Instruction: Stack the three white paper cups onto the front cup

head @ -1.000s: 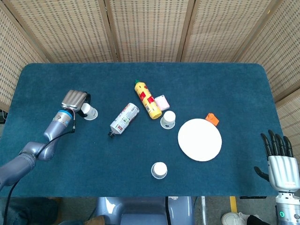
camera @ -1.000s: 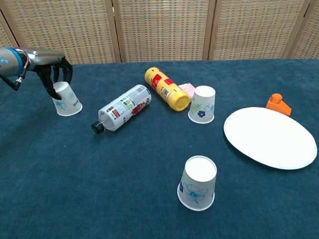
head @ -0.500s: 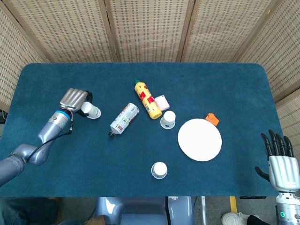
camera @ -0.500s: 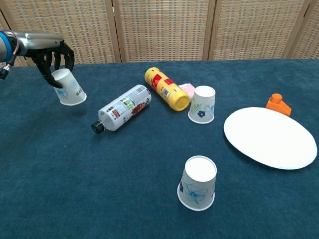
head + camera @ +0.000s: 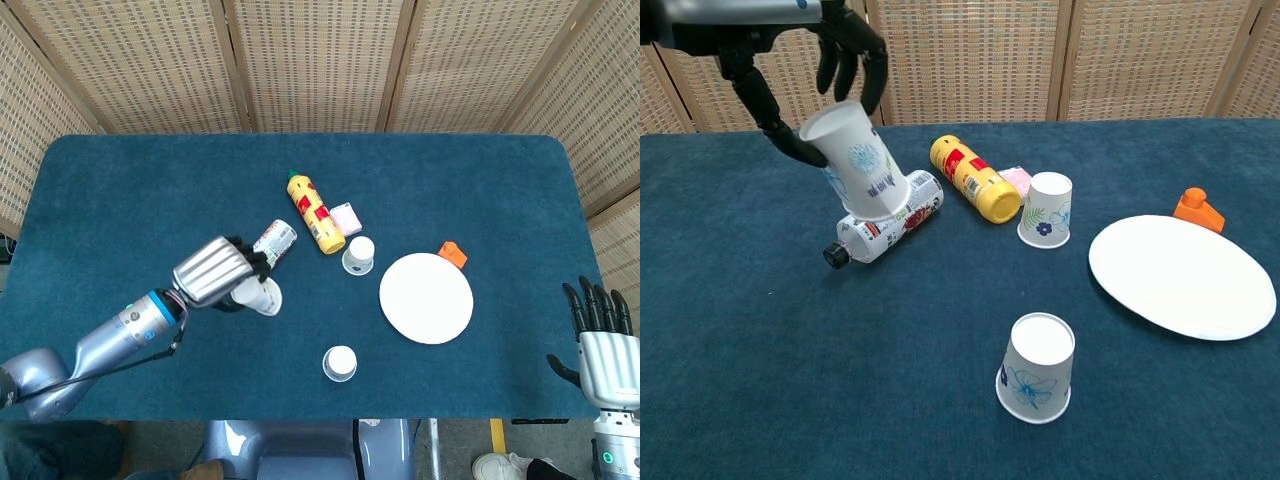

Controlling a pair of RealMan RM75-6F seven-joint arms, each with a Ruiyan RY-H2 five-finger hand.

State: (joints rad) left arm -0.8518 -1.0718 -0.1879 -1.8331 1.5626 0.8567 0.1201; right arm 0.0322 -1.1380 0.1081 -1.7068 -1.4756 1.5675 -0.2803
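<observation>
My left hand (image 5: 213,270) (image 5: 810,60) grips a white paper cup (image 5: 854,160) (image 5: 256,296) upside down and tilted, lifted above the lying white bottle (image 5: 885,217) (image 5: 274,240). A second cup (image 5: 1046,209) (image 5: 358,254) stands upside down right of the yellow bottle. The front cup (image 5: 1038,366) (image 5: 340,362) stands upside down near the table's front edge, well right of and below the held cup. My right hand (image 5: 603,340) rests off the table's right front corner, fingers apart, holding nothing.
A yellow bottle (image 5: 975,177) (image 5: 314,211) lies behind the white one, with a small pink packet (image 5: 346,217) beside it. A white plate (image 5: 1182,275) (image 5: 426,297) lies at the right, an orange piece (image 5: 1197,208) (image 5: 452,253) behind it. Wicker screens stand behind the table.
My left hand has lifted the cup off the far-left table and carried it rightward and forward, now over the white bottle. The right hand has not moved.
</observation>
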